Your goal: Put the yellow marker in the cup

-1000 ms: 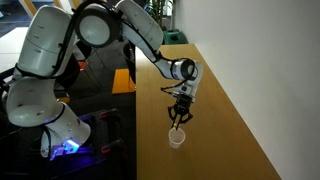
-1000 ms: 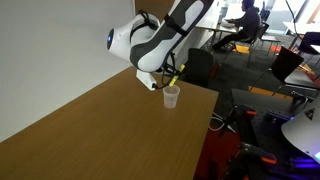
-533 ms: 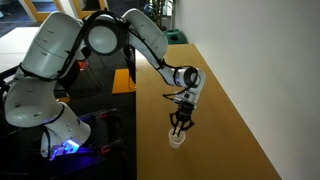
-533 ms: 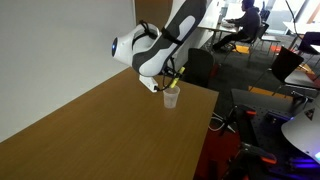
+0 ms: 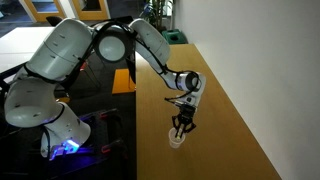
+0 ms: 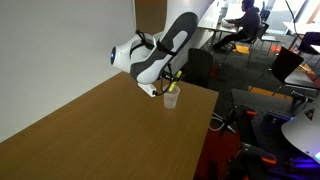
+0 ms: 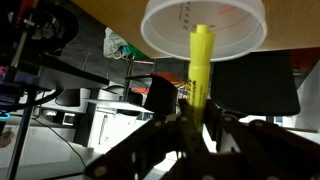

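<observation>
My gripper [image 5: 181,126] is shut on the yellow marker [image 7: 199,66] and holds it at a slant, tip toward the cup. The white cup [image 5: 177,138] stands near the wooden table's edge, directly below the gripper. In the wrist view the cup [image 7: 165,28] fills the top of the picture and the marker's tip lies over its mouth. In an exterior view the cup [image 6: 171,97] stands at the table's corner with the gripper [image 6: 172,84] just above it, and the marker [image 6: 176,76] shows as a short yellow streak.
The wooden table [image 5: 220,120] stretches along a white wall [image 6: 60,50]. The cup is close to the table's edge [image 5: 137,120], with the robot base [image 5: 45,110] and floor clutter beyond. Office chairs [image 6: 285,62] stand farther off.
The gripper has come down with the marker, from a little above the cup to right over its mouth. The arm's upper joints have shifted lower.
</observation>
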